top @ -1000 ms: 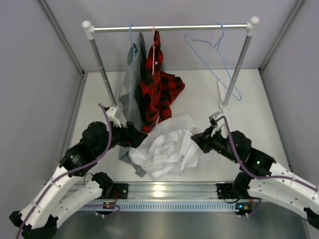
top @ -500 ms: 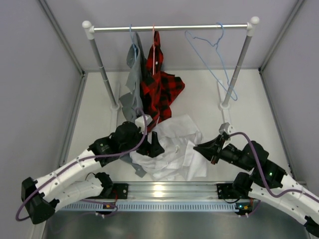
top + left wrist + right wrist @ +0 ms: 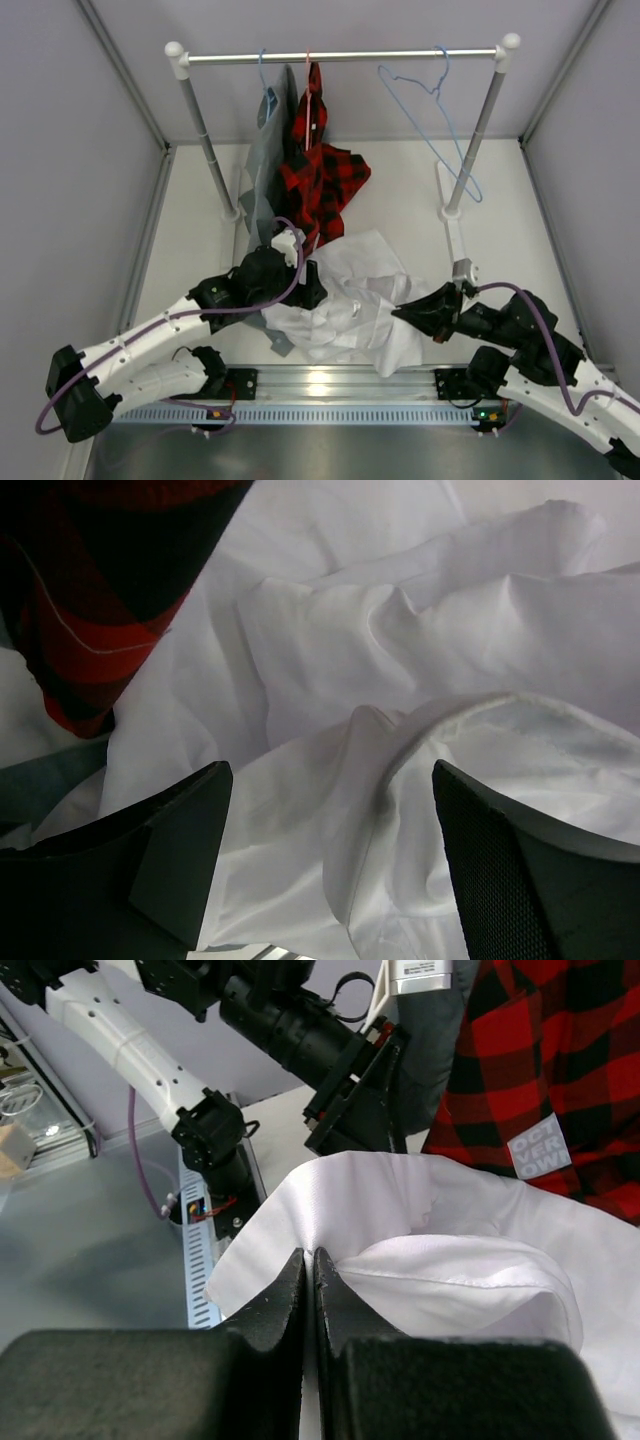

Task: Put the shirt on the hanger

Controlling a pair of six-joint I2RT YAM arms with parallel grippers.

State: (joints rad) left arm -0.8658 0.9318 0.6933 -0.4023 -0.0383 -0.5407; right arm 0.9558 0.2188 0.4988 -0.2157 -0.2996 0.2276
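Right claw (image 3: 403,313) tugged shirt (image 3: 345,305) nearer across white table (image 3: 195,230).

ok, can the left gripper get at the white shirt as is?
Probably yes: left gripper is open right over the white shirt, a fold between its fingers; red-and-black plaid shirt hangs off to one side.
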